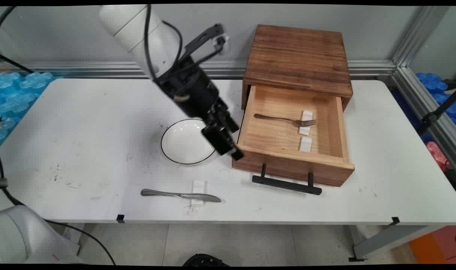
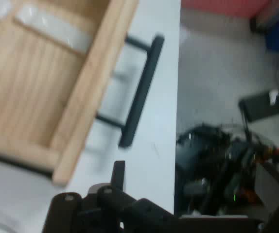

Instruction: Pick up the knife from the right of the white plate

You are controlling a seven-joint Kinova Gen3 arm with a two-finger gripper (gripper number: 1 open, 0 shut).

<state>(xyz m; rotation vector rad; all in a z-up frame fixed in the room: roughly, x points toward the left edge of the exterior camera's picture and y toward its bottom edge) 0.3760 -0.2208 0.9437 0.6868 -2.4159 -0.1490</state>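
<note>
The gripper [image 1: 233,152] hangs mid-frame at the near left corner of the open drawer [image 1: 250,150]; its fingers are open. The fork [image 1: 286,120] lies to its upper right inside the drawer, long axis left-right. The bowl [image 1: 183,144] sits just left, the knife [image 1: 181,195] below
</note>
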